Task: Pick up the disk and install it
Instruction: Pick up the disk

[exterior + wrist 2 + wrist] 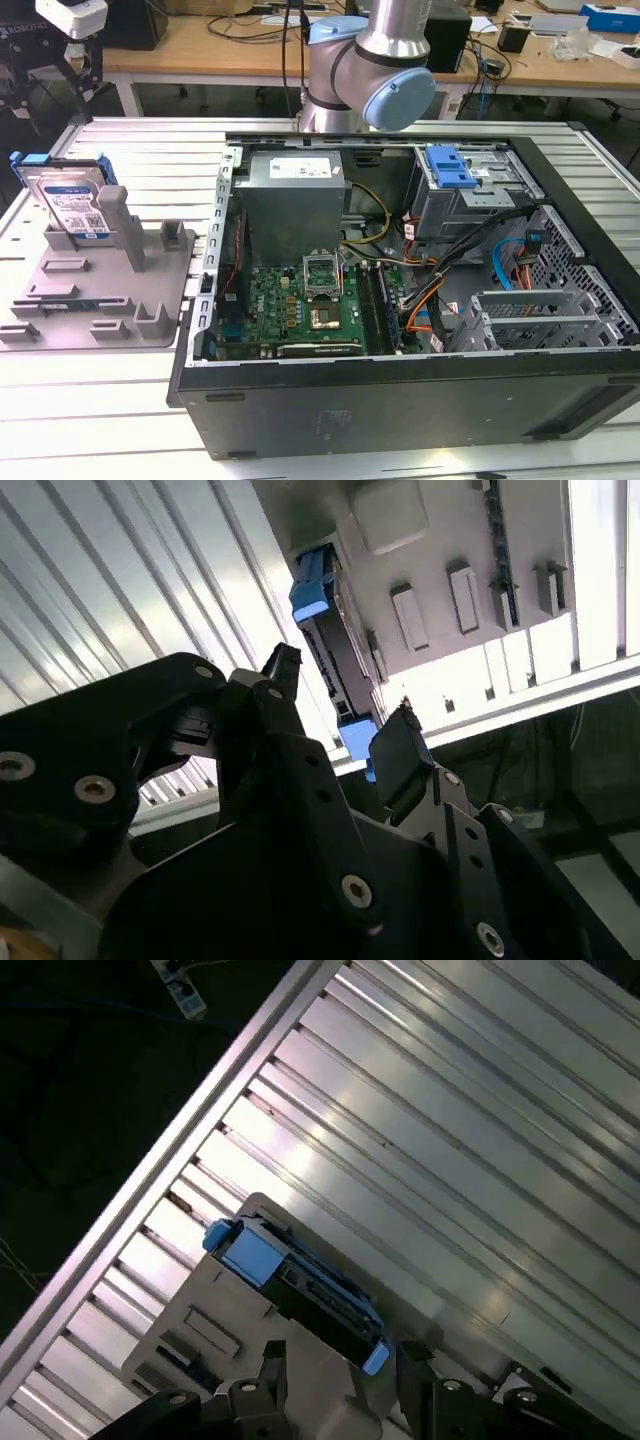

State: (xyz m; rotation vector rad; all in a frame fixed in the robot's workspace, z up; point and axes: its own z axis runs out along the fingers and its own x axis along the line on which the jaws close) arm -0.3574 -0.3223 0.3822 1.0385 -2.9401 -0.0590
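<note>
The disk (72,200), a silver drive with a white-and-blue label in a bright blue carrier, stands on edge in the grey fixture (100,300) at the exterior view's left. My gripper (82,75) hangs above it, apart from it. In both wrist views the black fingers are spread with nothing between them. The disk (335,650) shows beyond the gap of the gripper (343,692) in the second wrist view. In the first wrist view the disk (300,1285) lies just past the gripper (340,1358), standing on the fixture (200,1330).
An open computer case (400,400) fills the middle and right of the ribbed metal table (150,150). Its grey drive cage with a blue latch (455,165) sits at the back right. The arm's base (370,70) stands behind the case. Wooden desks lie beyond.
</note>
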